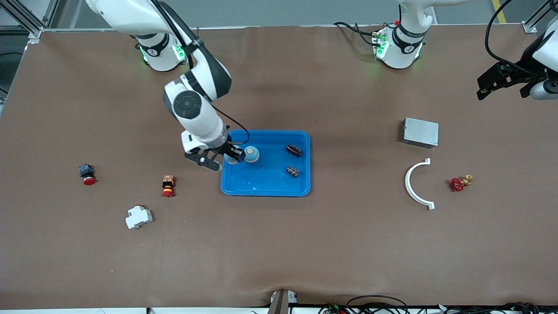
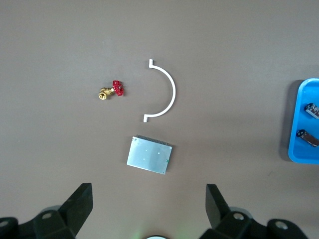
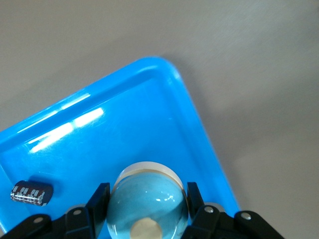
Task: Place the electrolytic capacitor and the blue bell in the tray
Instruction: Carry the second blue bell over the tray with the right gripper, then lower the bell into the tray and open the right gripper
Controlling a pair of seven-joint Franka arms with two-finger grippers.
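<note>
Right gripper [image 1: 237, 153] clamps glossy domed blue bell [image 1: 251, 154] — over smooth tray [image 1: 266, 181].

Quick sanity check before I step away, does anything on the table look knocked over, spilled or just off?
Nothing stands out. The right gripper holds the blue bell over the tray, where two capacitors lie on their sides.

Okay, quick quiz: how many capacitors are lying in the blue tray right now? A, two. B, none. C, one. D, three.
A: two dark capacitors lie in the tray toward the left arm's end, while the right claw holds the blue bell over the tray's other end.
</note>
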